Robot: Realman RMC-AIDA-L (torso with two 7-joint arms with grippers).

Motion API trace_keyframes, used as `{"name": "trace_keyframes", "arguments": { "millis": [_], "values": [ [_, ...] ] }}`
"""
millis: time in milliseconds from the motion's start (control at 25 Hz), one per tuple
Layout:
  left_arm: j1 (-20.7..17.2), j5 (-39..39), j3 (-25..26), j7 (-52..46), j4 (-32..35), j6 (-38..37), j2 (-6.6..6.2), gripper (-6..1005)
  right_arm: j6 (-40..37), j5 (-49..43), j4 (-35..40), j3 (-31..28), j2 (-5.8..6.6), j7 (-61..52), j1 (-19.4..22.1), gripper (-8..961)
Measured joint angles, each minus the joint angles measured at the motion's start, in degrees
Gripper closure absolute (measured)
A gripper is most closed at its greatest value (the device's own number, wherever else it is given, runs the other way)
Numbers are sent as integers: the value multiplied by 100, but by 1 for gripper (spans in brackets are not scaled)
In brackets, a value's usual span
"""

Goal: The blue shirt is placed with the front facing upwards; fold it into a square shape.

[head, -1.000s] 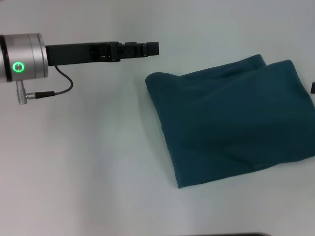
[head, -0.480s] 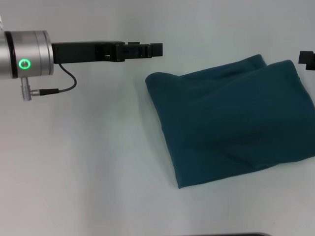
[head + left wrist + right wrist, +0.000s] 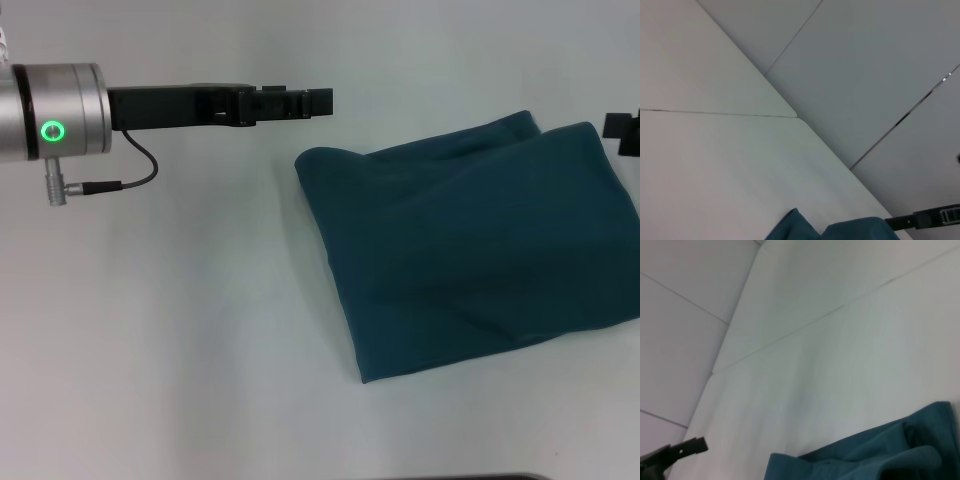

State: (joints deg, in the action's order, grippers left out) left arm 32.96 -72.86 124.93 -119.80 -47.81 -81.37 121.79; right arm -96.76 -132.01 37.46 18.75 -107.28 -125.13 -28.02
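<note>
The blue shirt [image 3: 470, 255] lies folded into a rough rectangle on the white table, right of centre, with no lettering showing. It also shows as a corner of teal cloth in the left wrist view [image 3: 832, 232] and the right wrist view [image 3: 865, 457]. My left gripper [image 3: 318, 101] reaches in from the left and hovers above the table, just beyond the shirt's far left corner, holding nothing. Only a small black part of my right gripper [image 3: 624, 131] shows at the right edge, beside the shirt's far right corner.
The white table [image 3: 180, 320] spreads out to the left and in front of the shirt. A seam line crosses the tabletop [image 3: 715, 113]. A dark edge [image 3: 480, 477] shows at the bottom of the head view.
The left arm has shifted slightly to the right and a little up. The right gripper's black tip has risen along the right edge. The shirt has not moved.
</note>
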Motion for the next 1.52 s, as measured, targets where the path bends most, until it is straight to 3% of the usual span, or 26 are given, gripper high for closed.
{"name": "trace_keyframes", "arguments": {
  "millis": [560, 1160, 1520],
  "values": [
    [-47, 0, 44, 80, 0, 3, -24, 37, 547, 4, -607, 146, -183, -13, -164, 178],
    [-65, 9, 58, 147, 60, 19, -40, 38, 773, 248, -936, 188, -238, -10, -419, 178],
    [-63, 9, 57, 151, 62, 16, -45, 37, 370, 118, -802, 258, -162, -116, -275, 178]
  ]
}}
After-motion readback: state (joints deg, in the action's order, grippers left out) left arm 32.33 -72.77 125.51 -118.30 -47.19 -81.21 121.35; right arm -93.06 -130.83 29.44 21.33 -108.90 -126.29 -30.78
